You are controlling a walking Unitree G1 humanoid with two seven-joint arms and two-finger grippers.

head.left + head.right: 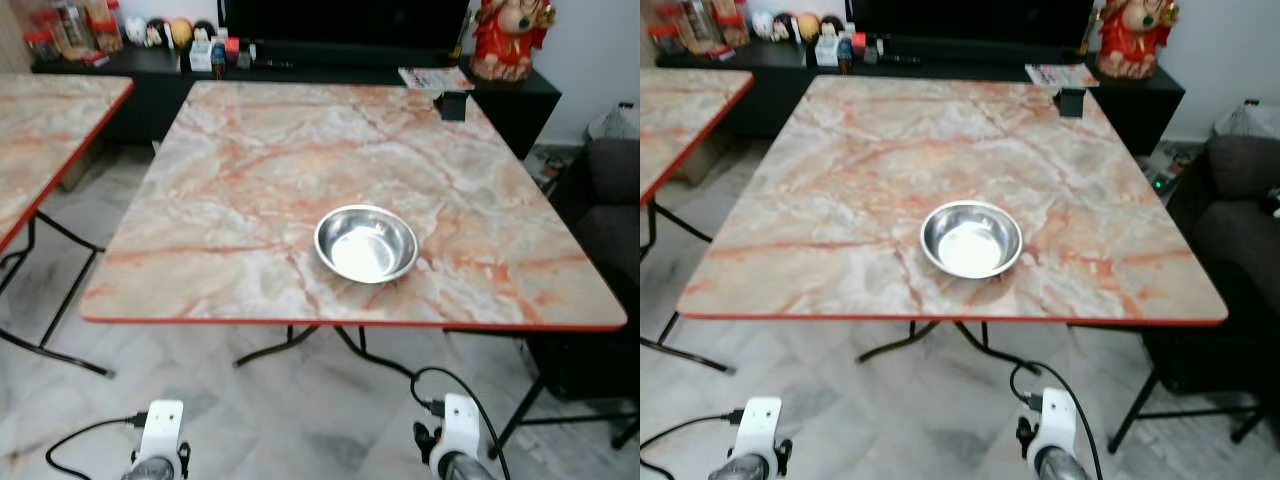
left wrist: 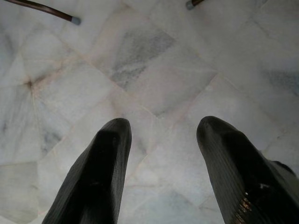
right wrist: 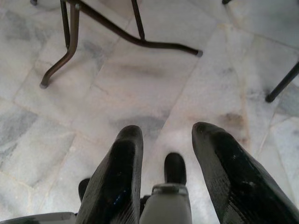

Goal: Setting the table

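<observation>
The marbled table (image 1: 250,170) holds one steel bowl (image 1: 366,244); both tools, left tool (image 2: 161,140) and right tool (image 3: 163,144), hang parted.

— What do we have before us?
— A table (image 1: 250,170), with a bowl (image 1: 366,243) on it near the front edge, a little right of the middle. A small box (image 1: 452,104) sits at the far right corner.
— And around it?
— A second table (image 1: 45,130) stands to our left, a sofa (image 1: 610,215) to our right. Behind runs a low cabinet (image 1: 300,75) carrying a figurine (image 1: 510,35) at its right end and small items (image 1: 150,35) at its left.
</observation>
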